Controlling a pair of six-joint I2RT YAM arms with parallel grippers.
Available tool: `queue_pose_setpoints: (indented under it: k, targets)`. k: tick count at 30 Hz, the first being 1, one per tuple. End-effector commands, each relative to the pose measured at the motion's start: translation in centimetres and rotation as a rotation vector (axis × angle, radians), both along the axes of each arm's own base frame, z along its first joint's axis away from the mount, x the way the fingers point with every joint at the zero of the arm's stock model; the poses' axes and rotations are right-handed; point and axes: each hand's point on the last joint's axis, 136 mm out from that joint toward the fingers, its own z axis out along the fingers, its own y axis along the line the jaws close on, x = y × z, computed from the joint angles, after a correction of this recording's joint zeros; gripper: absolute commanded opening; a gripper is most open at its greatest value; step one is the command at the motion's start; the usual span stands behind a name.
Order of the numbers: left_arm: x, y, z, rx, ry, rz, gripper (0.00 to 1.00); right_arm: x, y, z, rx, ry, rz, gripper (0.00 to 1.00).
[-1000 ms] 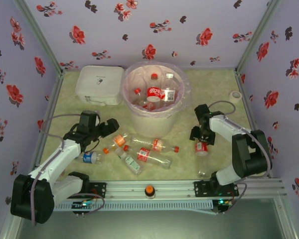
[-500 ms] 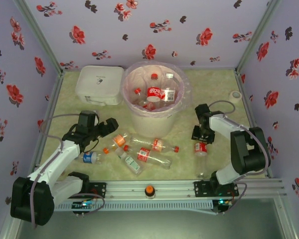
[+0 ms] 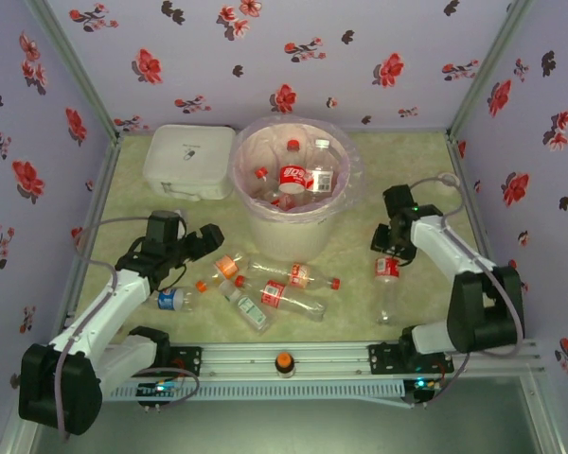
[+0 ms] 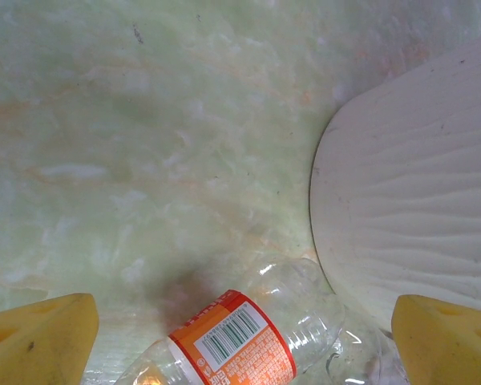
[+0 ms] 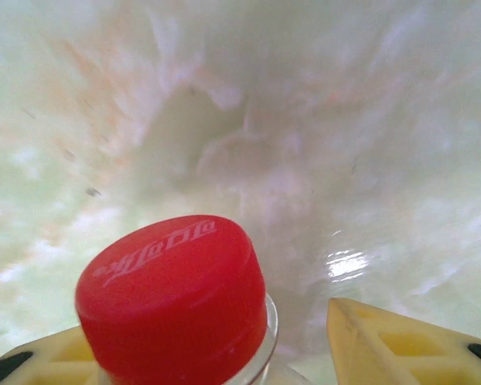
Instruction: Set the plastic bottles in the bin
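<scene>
Right side first: the right fingers (image 5: 385, 337) sit either side of a red-capped bottle (image 5: 172, 297), out to the right of the bin (image 3: 293, 236), with its clear body running toward the near edge. One finger is partly hidden by the cap and the other stands a little off it, but the grip is on. On the left, the left fingers (image 4: 40, 333) are spread wide and grasp nothing, hovering over an orange-label bottle (image 4: 232, 345) on the tabletop (image 3: 350, 303) just beside the bin wall. We've got loose bottles (image 3: 279, 295) lying in front of the bin and more bottles (image 3: 293, 177) inside it.
</scene>
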Motion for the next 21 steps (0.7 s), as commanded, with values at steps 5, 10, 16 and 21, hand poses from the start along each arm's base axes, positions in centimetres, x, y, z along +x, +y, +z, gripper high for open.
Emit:
queue_pose_setpoints:
  k: [5, 10, 16, 21]
  targets:
    - [0.2, -0.3, -0.2, -0.02, 0.001, -0.009, 0.94, 1.5, -2.8, 11.4, -0.09, -0.325, -0.029, 0.1]
    - [0.1, -0.3, -0.1, -0.022, 0.0, -0.01, 0.94, 2.4, -2.3, 19.8, -0.054, -0.61, 0.001, 0.0]
    - [0.3, -0.5, 0.0, -0.034, -0.002, -0.012, 0.94, 2.9, -2.1, 28.5, -0.06, -0.849, 0.044, 0.0]
    - [0.0, -0.5, 0.0, -0.039, -0.004, -0.011, 0.94, 3.3, -2.1, 34.3, -0.094, -0.988, 0.074, 0.0]
